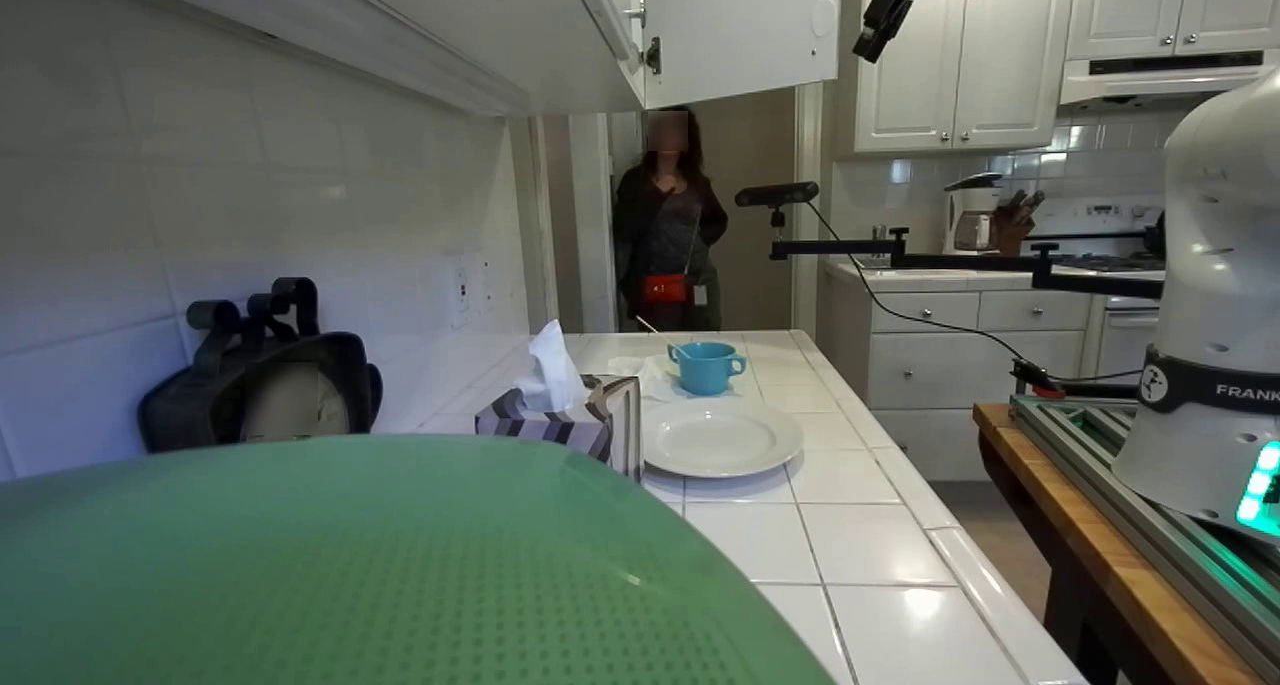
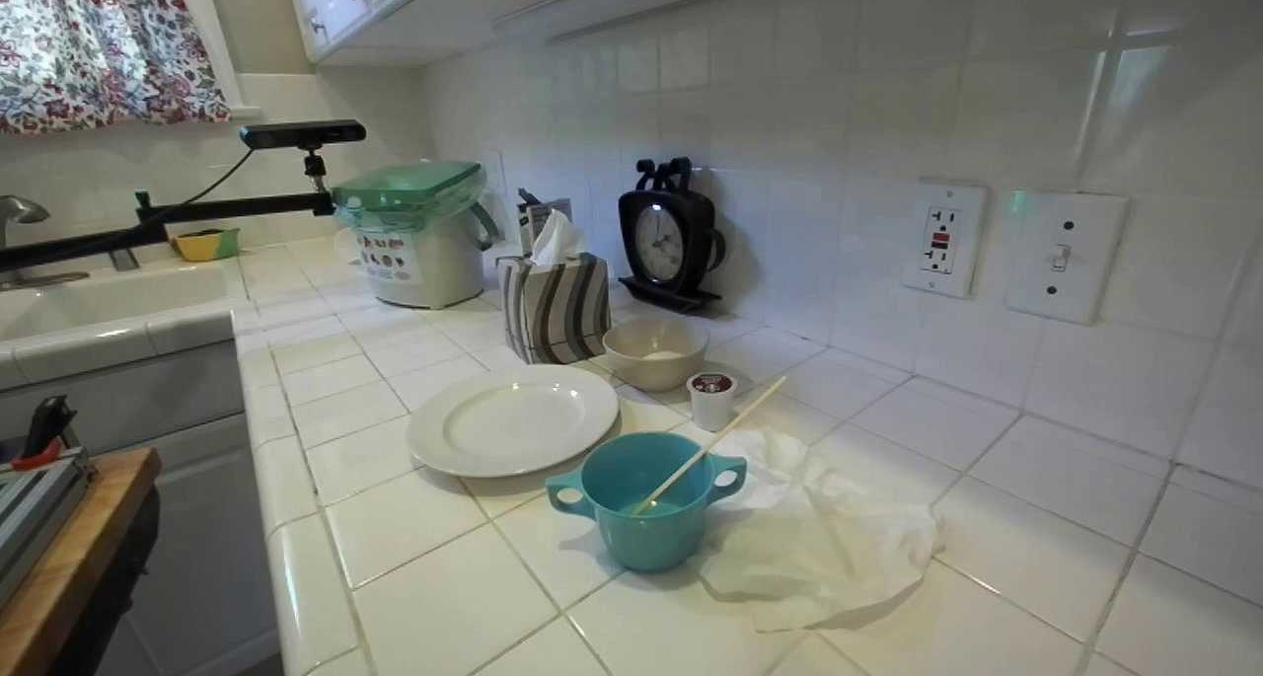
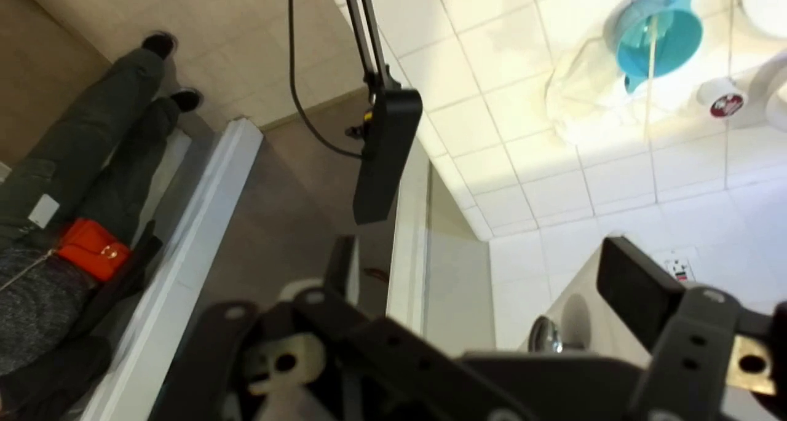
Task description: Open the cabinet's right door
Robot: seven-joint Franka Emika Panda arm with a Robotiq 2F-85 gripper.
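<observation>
Black fingers point(image 3: 639, 286) stand nearest in the wrist view, spread well apart: the gripper point(image 3: 486, 273) is released. Between them a round metal knob point(image 3: 544, 335) juts from a white panel point(image 3: 602, 326); whether anything touches, I cannot tell.

In an exterior view the gripper hangs just beside the free edge of the right door point(image 1: 740, 35), a narrow gap between. The door is swung out, high at the far end of the cabinet point(image 1: 540, 35). Its hinge point(image 1: 653, 56) is at the cabinet; its free edge points out from the wall point(image 1: 330, 195), to the side where the robot arm point(image 1: 1220, 265) stands. Its plain inner face shows there. The panel stands upright, its top cut off by the frame, so its long axis cannot be read.

On the counter point(image 2: 434, 577), in an exterior view, a turquoise two-handled cup point(image 2: 651, 528) holds a pale stick point(image 2: 710, 446) leaning out over the rim toward the wall; crumpled paper point(image 2: 839, 548) lies beside it. Next come a small pod point(image 2: 712, 405) with a dark red lid point(image 2: 712, 383), a white plate point(image 2: 513, 424) and a beige bowl point(image 2: 641, 368), its contents unclear. Behind these a tissue point(image 2: 558, 240) stands out of a striped box point(image 2: 557, 311). Farther back, a white bin point(image 2: 439, 271) sits under a green lid point(image 2: 409, 178). By the sink point(image 2: 118, 291) a green-and-yellow container point(image 2: 207, 247) holds something dark.
</observation>
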